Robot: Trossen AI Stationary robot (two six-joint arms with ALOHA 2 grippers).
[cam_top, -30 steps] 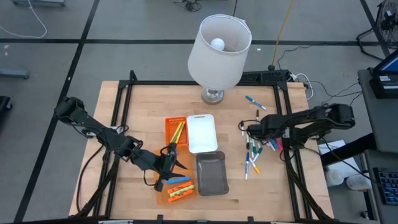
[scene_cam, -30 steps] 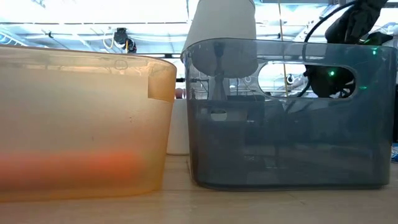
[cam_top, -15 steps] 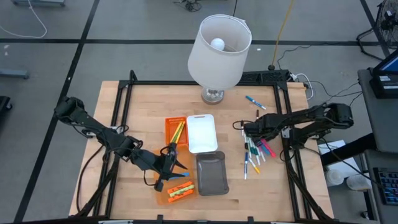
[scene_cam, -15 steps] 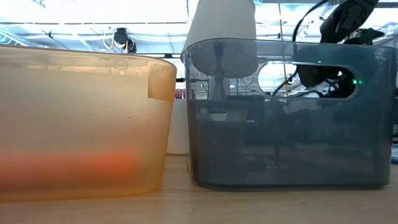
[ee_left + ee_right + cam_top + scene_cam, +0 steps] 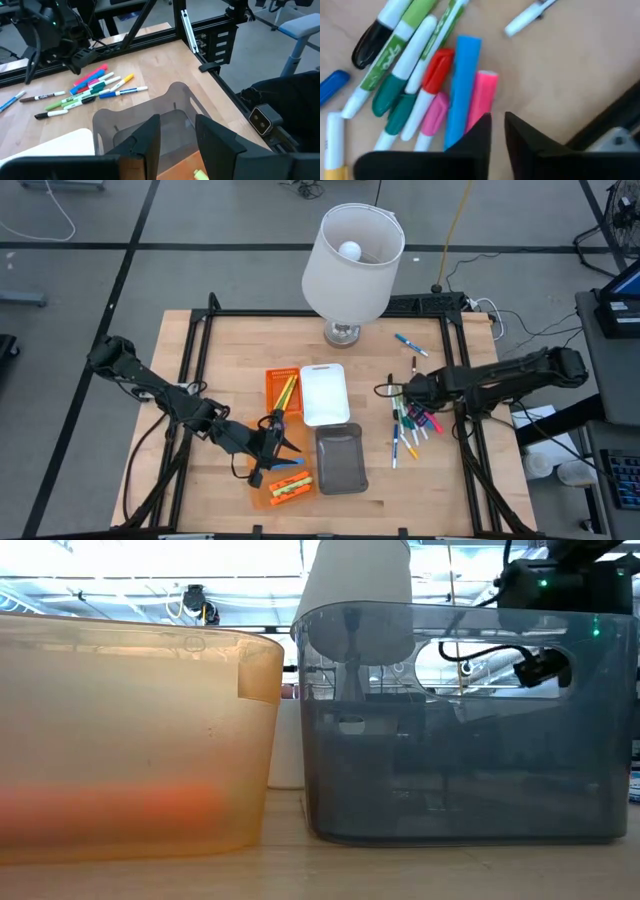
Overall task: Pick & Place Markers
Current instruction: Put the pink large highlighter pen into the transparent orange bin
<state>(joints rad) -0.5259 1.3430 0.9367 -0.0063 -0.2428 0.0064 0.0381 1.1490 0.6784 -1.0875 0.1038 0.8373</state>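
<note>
I hold the right gripper (image 5: 497, 132), jaws nearly pressed together, over the loose coloured plastic markers (image 5: 412, 425) right of the grey rectangular tray (image 5: 340, 459); spread before descending.

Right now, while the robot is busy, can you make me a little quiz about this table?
1. True or false: the right tool hangs over the loose markers on the wooden table.
2. What stands at the far edge of the table? A: a lamp. B: a bucket. C: a kettle.
3. How many of the trays are orange?

Key: 1 true. 2 A. 3 two.
</note>
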